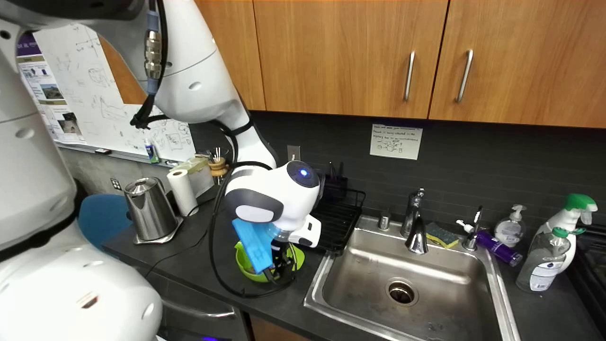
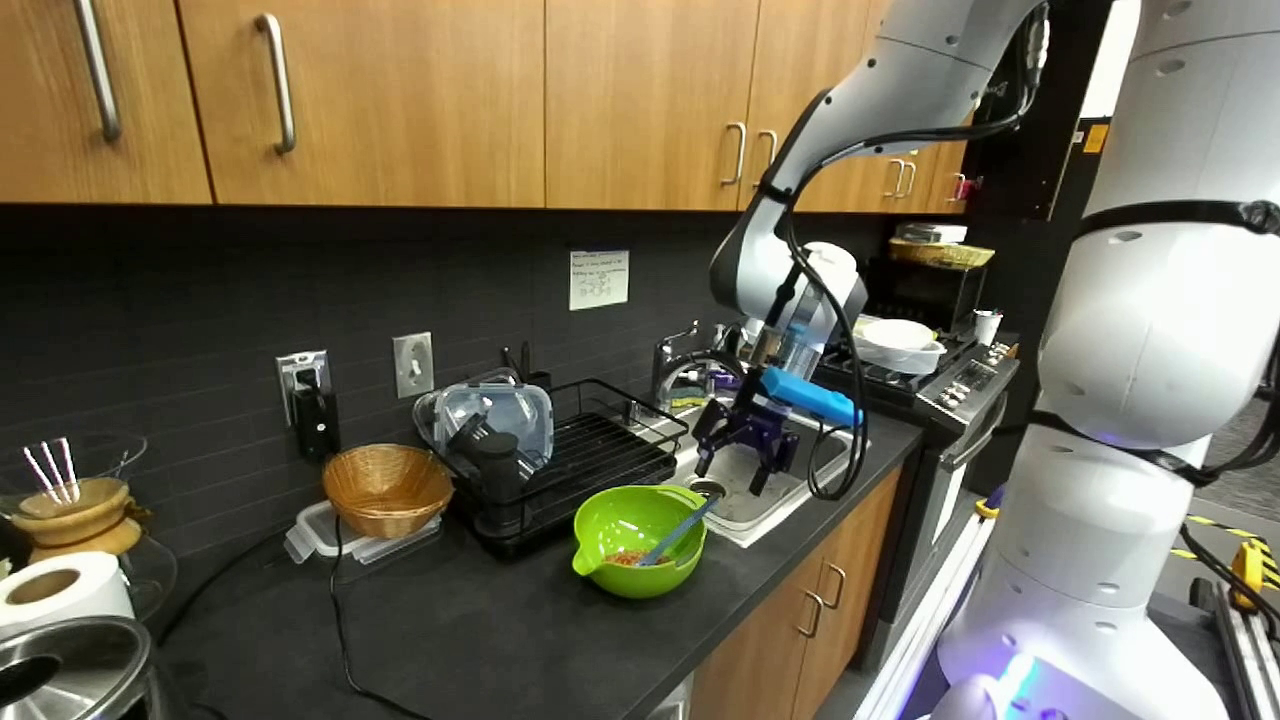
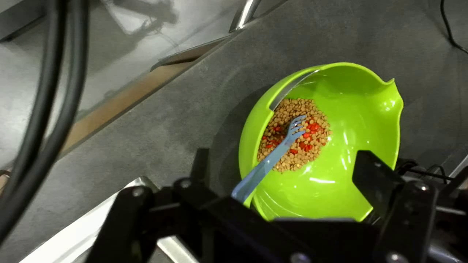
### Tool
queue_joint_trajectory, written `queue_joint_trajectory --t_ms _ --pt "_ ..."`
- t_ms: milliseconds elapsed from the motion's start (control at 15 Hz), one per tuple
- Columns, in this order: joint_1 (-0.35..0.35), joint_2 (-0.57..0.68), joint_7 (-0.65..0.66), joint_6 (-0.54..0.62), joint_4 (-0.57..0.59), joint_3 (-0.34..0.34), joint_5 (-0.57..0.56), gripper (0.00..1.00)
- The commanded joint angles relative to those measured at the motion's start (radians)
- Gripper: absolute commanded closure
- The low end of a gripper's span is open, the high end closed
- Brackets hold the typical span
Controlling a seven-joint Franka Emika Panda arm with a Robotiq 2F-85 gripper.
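A bright green bowl with a pouring spout stands on the dark counter. Small tan lentil-like grains with some red bits fill one side of its bottom, as the wrist view shows. A blue-grey fork lies with its tines in the grains, its handle leaning out over the rim. My gripper points down, open, above the area between bowl and sink, near the fork's handle end. Nothing is between its fingers. In an exterior view the arm partly hides the bowl.
Beside the bowl is a steel sink with a faucet. A black dish rack holding containers stands behind, near a wicker basket. A kettle and paper towel roll stand farther along. Cables hang from the arm.
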Motion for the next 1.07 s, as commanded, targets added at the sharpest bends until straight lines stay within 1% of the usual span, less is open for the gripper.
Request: queue_joint_trajectory --t_ms 0,533,667,1000 --pt "0.0 0.0 0.0 0.0 0.0 0.0 0.0 0.0" --pt "0.0 0.0 0.0 0.0 0.0 0.0 0.0 0.0" --pt "-0.001 0.008 -0.011 -0.011 0.015 0.0 0.016 0.0" --pt "0.001 0.021 -0.012 -0.018 0.042 0.004 0.011 0.0"
